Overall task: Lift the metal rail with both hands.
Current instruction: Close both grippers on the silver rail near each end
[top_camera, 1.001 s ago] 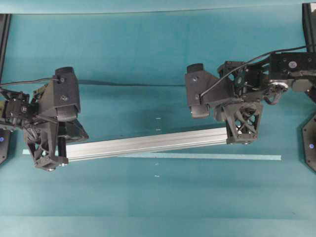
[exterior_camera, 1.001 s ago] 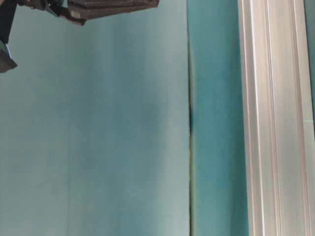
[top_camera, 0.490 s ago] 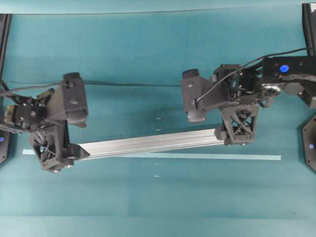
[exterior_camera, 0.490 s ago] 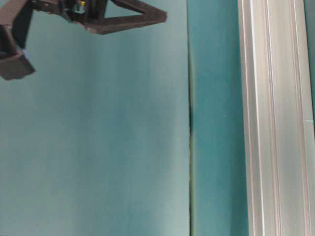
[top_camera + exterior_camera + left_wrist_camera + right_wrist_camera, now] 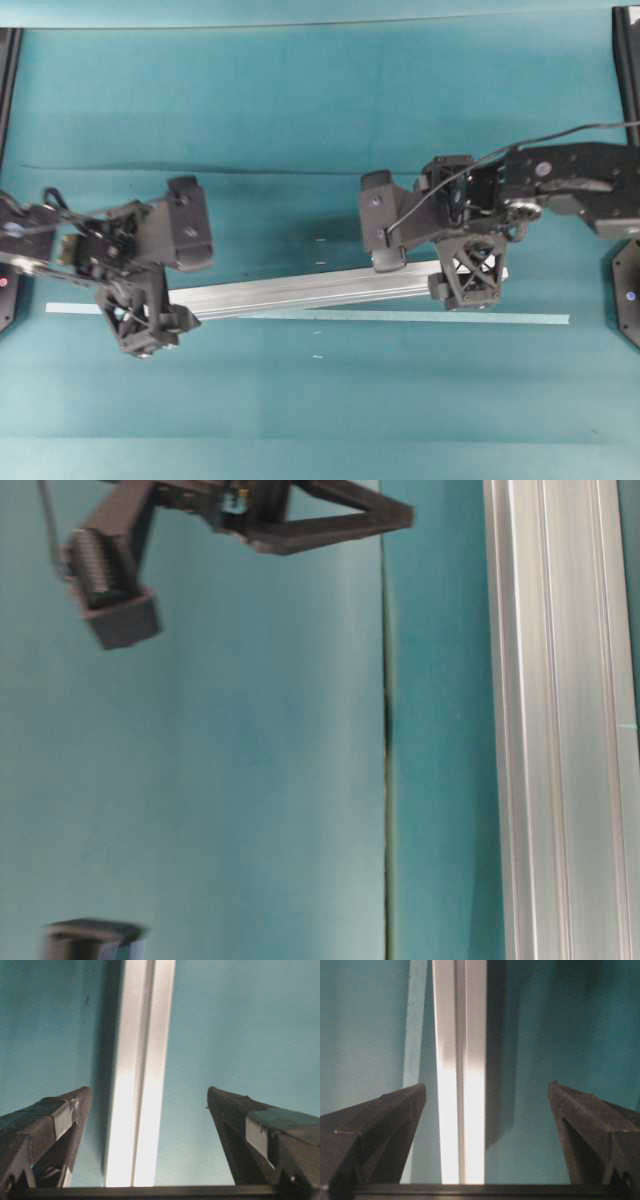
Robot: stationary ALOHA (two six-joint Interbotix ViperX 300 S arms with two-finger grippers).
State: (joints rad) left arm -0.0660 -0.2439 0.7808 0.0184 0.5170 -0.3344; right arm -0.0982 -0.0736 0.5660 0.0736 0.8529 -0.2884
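Note:
The metal rail (image 5: 310,288) lies slightly slanted on the teal mat, silver with a lengthwise groove. My left gripper (image 5: 165,283) straddles its left end, jaws wide apart. In the left wrist view the rail (image 5: 140,1085) runs between the fingertips (image 5: 80,1097) with gaps on both sides. My right gripper (image 5: 425,260) straddles the right end, also open. In the right wrist view the rail (image 5: 460,1060) passes left of centre, touching neither finger (image 5: 555,1092). The table-level view shows the rail (image 5: 560,730) close up.
A thin pale-blue tape strip (image 5: 400,317) lies on the mat just in front of the rail, also seen as the tape strip (image 5: 415,1020) in the right wrist view. Black arm bases (image 5: 628,290) stand at the table's sides. A seam (image 5: 386,730) runs through the mat.
Both grippers have opened above the rail's ends. Both have come down, each now over the rail.

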